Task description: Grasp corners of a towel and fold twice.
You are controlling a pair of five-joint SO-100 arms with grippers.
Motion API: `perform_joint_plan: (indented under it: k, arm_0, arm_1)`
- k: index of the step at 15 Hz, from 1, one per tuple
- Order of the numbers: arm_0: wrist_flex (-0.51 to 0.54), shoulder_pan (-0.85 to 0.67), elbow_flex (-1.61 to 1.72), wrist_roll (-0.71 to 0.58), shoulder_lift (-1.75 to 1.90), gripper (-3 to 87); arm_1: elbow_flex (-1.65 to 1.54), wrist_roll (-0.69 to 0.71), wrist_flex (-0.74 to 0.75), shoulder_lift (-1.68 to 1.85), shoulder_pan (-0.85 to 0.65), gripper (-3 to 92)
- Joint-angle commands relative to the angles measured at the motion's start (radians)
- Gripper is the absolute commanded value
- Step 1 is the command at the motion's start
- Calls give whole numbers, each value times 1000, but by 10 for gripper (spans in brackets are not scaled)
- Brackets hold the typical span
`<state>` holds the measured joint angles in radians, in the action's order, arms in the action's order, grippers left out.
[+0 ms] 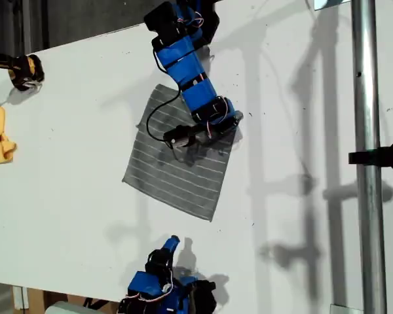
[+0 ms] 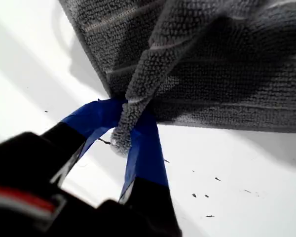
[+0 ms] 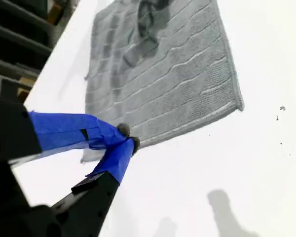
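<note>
My second gripper [image 1: 172, 243], at 6 o'clock in the exterior view: tips shut together, holding nothing, apart from the cloth. The towel [image 1: 177, 160], in the middle of the table [image 1: 65, 163]: flat, one tip toward 12 o'clock. My first gripper [image 2: 130, 138], at the towel's 3 o'clock corner [image 2: 121, 140]: squeezed tight on that tip, cloth bunched between the jaws. Looks soft, light and floppy, so likely to sag and droop. Best held right at the tips.
</note>
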<state>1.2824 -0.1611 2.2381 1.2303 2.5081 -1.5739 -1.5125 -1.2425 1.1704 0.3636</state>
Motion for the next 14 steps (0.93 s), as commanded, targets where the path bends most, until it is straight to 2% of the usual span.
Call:
perform_joint_plan:
  k: [1,4,9,11,13,14]
  arm_0:
    - [52,25,-275,-98,-259,-25]
    - [127,57,-532,-232,-497,-25]
    - [127,130,-707,-339,-644,-24]
    - [143,126,-703,-313,-652,240]
    - [146,140,-713,-373,-652,324]
    - [163,137,-718,-410,-660,323]
  arm_1:
    - [12,12,-5,5,-2,-1]
    - [15,12,-6,11,-2,-1]
    - [15,12,-9,17,-6,-1]
    - [15,12,-9,17,-6,-1]
    - [15,12,-9,17,-3,-1]
    - [18,14,-9,20,-2,-1]
